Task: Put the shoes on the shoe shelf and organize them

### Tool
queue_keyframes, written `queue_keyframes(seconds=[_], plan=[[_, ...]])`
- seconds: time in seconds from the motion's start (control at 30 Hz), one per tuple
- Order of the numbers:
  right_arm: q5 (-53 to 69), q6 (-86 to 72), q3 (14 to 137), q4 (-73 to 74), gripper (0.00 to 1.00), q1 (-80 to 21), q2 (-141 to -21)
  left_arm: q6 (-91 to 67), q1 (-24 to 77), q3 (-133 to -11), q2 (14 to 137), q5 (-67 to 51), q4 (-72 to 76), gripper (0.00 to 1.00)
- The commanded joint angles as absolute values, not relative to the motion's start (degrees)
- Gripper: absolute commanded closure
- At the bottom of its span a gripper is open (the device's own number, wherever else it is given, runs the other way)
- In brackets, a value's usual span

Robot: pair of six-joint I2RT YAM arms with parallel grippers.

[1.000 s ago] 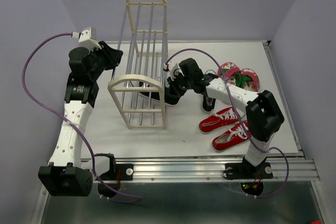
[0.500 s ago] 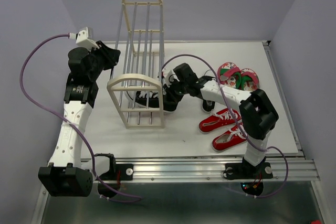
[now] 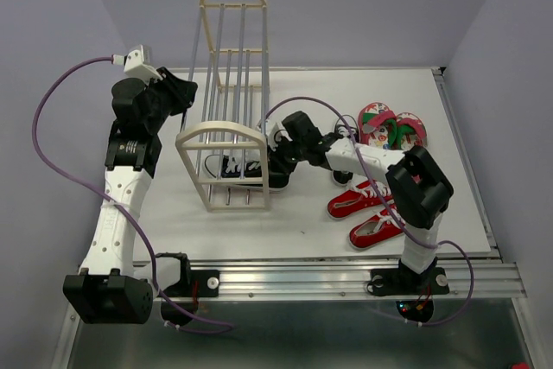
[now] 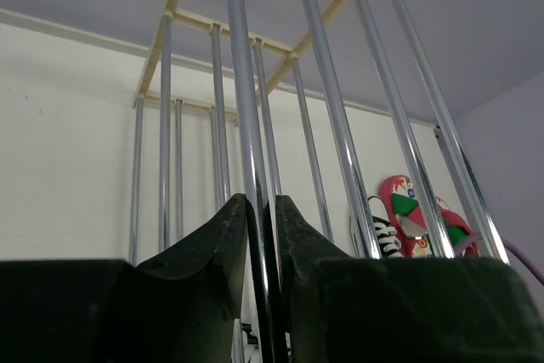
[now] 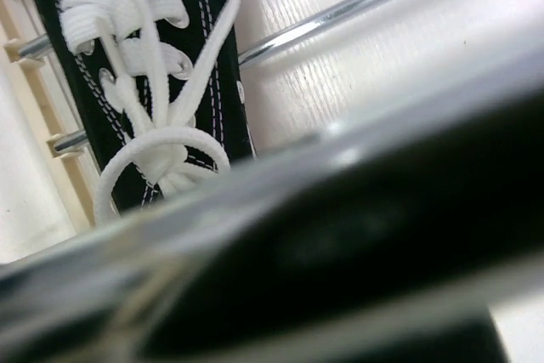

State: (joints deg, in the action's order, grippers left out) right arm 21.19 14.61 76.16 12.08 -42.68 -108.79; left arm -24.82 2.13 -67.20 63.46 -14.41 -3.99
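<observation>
the shoe shelf [image 3: 223, 126] is stood upright on the left half of the bench [image 3: 302, 218]. one of its thin silver rods [image 4: 240, 82] is pinched between the closed fingers of the left tool [image 4: 259, 206], which is set against the shelf's left side. one black sneaker [image 3: 232, 166] is held inside the shelf, low down, laid across the rods with its white laces showing; which tier cannot be told. the right tool [image 3: 278, 168] is placed at the shelf's right side, just beside that sneaker. its fingers are blurred in the wrist view, so whether they are open or closed cannot be told. outside the shelf, the second black sneaker [image 3: 343, 175] is seen on the bench, partly hidden by the right arm. the red sneakers [image 3: 361, 197] are laid side by side nearer the front, and the flip-flops [image 3: 380, 120] farther back on the right.
</observation>
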Motion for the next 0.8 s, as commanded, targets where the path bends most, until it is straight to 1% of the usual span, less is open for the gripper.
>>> queue_keyframes(seconds=[0.0, 0.17, 0.2, 0.23, 0.33, 0.4, 0.43, 0.53, 0.7, 0.77], plan=[[25.5, 14.8, 73.1, 0.7, 0.88, -43.4, -104.6, -22.3, 2.1, -65.8, 62.8, -14.2, -2.3, 0.77], [25.6, 11.6, 71.5, -4.4, 0.85, -43.4, -104.4, -22.1, 2.1, -65.7, 62.8, -14.2, -2.3, 0.78], [25.8, 11.0, 71.2, -5.0, 0.82, -43.4, -104.4, -22.1, 2.1, -65.7, 62.8, -14.2, -2.3, 0.78], [25.9, 10.6, 71.1, -5.5, 0.76, -43.4, -104.3, -22.1, 2.1, -65.7, 62.8, -14.2, -2.3, 0.78], [28.4, 10.1, 70.6, -6.4, 0.75, -43.4, -104.0, -22.1, 2.1, -65.7, 62.8, -14.2, -2.3, 0.78], [29.0, 9.4, 69.7, -8.2, 0.69, -43.4, -103.5, -21.9, 2.1, -65.7, 62.8, -14.2, -2.3, 0.78], [29.1, 9.6, 69.4, -8.5, 0.68, -43.4, -103.3, -21.9, 2.1, -65.6, 62.8, -14.2, -2.3, 0.78], [30.6, 10.5, 68.3, -9.5, 0.67, -43.4, -102.7, -22.0, 2.1, -65.6, 62.9, -14.2, -2.2, 0.78], [37.3, 18.2, 66.4, -9.0, 0.68, -43.4, -101.7, -21.8, 2.1, -65.7, 63.4, -14.6, -2.2, 0.78], [38.1, 19.4, 66.4, -8.8, 0.68, -43.4, -102.0, -21.8, 2.1, -65.7, 63.6, -14.8, -2.2, 0.78]])
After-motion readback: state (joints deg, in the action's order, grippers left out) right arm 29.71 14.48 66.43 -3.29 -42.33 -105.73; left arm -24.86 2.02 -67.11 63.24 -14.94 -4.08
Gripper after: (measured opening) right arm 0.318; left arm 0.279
